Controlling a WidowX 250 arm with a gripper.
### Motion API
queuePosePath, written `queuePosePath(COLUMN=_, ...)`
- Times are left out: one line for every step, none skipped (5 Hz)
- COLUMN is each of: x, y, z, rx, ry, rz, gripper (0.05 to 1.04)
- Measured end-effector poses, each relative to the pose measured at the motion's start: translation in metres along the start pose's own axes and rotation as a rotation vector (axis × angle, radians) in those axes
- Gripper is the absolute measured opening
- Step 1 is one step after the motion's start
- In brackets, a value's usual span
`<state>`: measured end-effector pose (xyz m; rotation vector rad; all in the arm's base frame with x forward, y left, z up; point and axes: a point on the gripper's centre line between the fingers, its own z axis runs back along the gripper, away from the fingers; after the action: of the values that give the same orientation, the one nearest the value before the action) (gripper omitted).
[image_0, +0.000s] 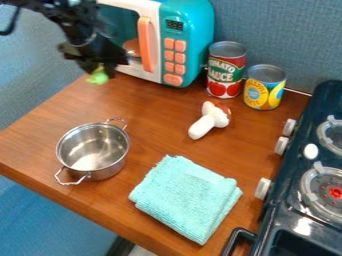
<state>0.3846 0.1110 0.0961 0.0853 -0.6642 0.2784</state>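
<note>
Claw (97, 69) in a pinch around a small green thing (98, 77) at its lower end

Slanted downward view from above the counter

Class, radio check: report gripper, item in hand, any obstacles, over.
Gripper at picture's upper left, jaws shut on green item. Item's identity unclear. Microwave close by, possibly in the way.

Near the desk's (150, 112) back edge, the red can (226, 70) says "TOMATO SAUCE" – the yellow can (264, 89) beside it has a word that ends in "APPLE" – and the toy microwave's (200, 20) little screen (175, 25) has numbers too small to read.
</note>
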Motion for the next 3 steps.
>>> queuePosePath(x=-0.015, y=-0.042, z=-0.001, rx=-0.164, ry=0.047, rz=-0.052, gripper=0.449)
queuePosePath(x=-0.043, y=-0.091, z=0.035, rx=-0.235, ry=0.056, rz=-0.199, gripper=0.444)
queuePosePath(x=-0.054, y=-0.098, z=0.079, rx=-0.26, ry=0.012, rz=-0.286, gripper=0.444)
